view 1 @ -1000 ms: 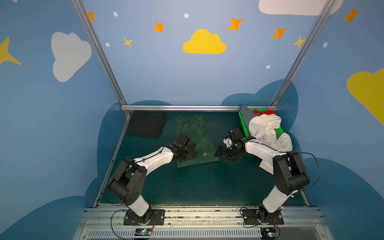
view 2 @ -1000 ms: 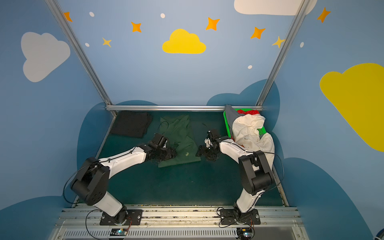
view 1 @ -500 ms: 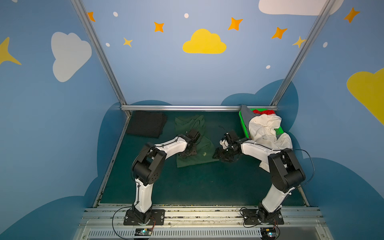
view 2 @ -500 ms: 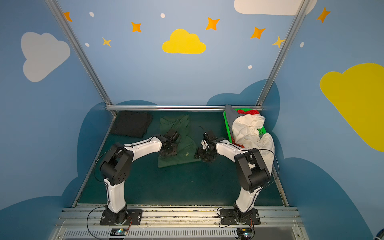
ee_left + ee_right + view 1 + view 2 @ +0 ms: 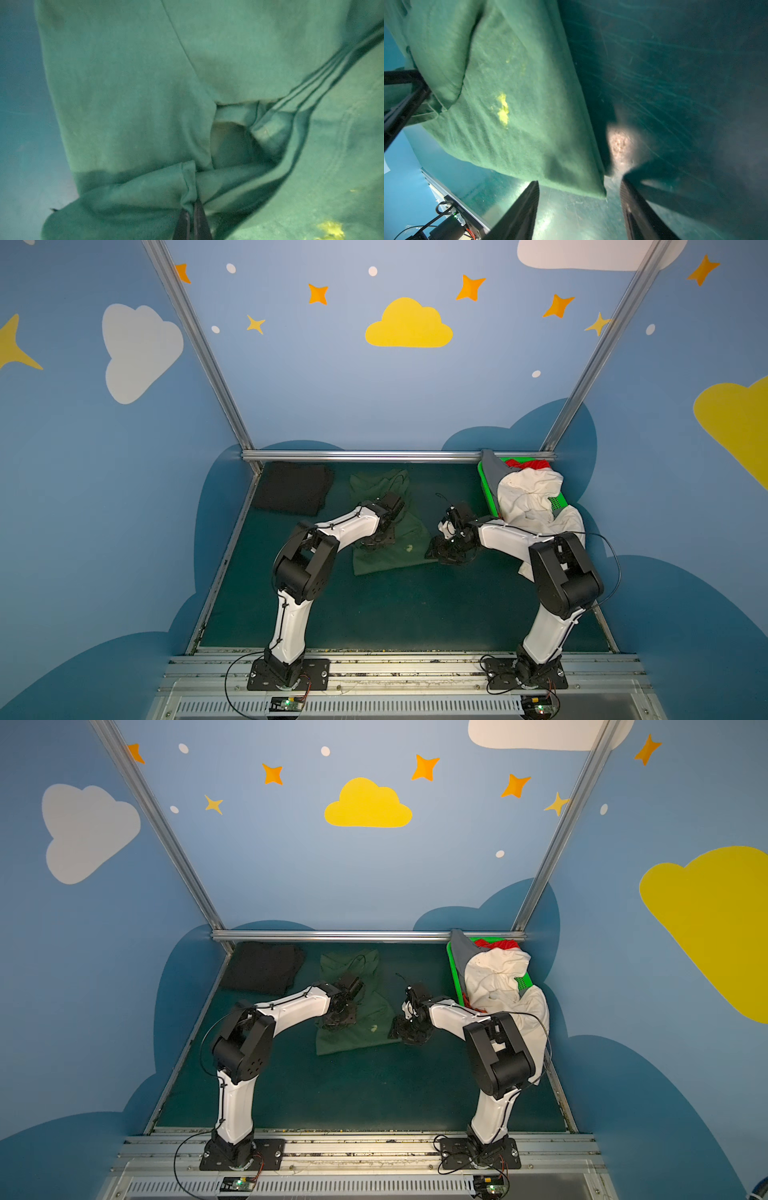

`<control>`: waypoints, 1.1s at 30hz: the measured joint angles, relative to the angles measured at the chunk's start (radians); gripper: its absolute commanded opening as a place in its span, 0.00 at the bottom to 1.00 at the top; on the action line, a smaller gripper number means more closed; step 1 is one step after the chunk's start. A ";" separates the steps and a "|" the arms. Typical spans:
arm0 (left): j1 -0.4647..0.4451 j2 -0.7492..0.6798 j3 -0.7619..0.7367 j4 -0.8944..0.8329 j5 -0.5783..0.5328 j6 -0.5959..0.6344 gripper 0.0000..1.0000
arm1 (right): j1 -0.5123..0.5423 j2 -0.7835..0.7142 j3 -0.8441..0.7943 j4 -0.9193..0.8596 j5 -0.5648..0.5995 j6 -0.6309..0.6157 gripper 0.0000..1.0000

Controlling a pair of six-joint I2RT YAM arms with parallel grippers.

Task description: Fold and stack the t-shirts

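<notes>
1. Dark green cloth t-shirt (image 5: 386, 562) (image 5: 353, 1040) lies rumpled on the dark teal table mat (image 5: 415, 614). In both top views it is left of the bright green plastic mesh basket (image 5: 483, 485) and apart from it. A small yellow mark (image 5: 503, 110) shows on the cloth.
2. Your left gripper (image 5: 192, 209) is clamped tight on a raised fold of the dark green cloth t-shirt. In the left wrist view its two black fingers meet, with cloth bunched between them. In a top view the left gripper (image 5: 376, 541) sits on the part of the shirt farther from the basket.
3. Your right gripper (image 5: 579, 182) has its jaws spread and holds nothing. In the right wrist view a corner of the shirt lies in the gap between the fingers, and you cannot tell whether either finger touches it. In a top view the right gripper (image 5: 440, 551) is low at the shirt edge nearest the basket.
4. A folded black cloth t-shirt (image 5: 293, 489) (image 5: 262, 969) lies flat on the mat. It is on the same side of the basket as the green one, but farther off.
5. A cream-white cloth t-shirt (image 5: 528, 497) spills out of the basket and hangs over its near end.
6. A red cloth t-shirt (image 5: 532, 464) shows inside the basket at its far end.
7. A grey cloth t-shirt (image 5: 492, 472) drapes over the basket's far corner on the side facing the green shirt.
</notes>
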 measured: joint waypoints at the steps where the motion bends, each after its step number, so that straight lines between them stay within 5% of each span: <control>1: 0.004 0.000 0.002 -0.001 0.000 0.003 0.04 | 0.000 0.001 0.000 0.000 0.000 0.000 0.62; 21: 0.125 0.139 0.271 -0.064 0.081 0.063 0.04 | -0.001 0.019 0.012 -0.004 -0.002 0.000 0.57; 22: 0.130 0.156 0.290 -0.069 0.088 0.066 0.10 | 0.000 0.019 0.013 -0.005 -0.002 0.000 0.57; 26: 0.152 0.211 0.352 -0.089 0.097 0.077 0.63 | 0.000 0.019 0.013 -0.005 -0.001 0.000 0.56; 33: 0.190 0.154 0.328 -0.070 0.027 0.086 0.98 | 0.006 0.019 0.013 -0.008 0.006 0.001 0.56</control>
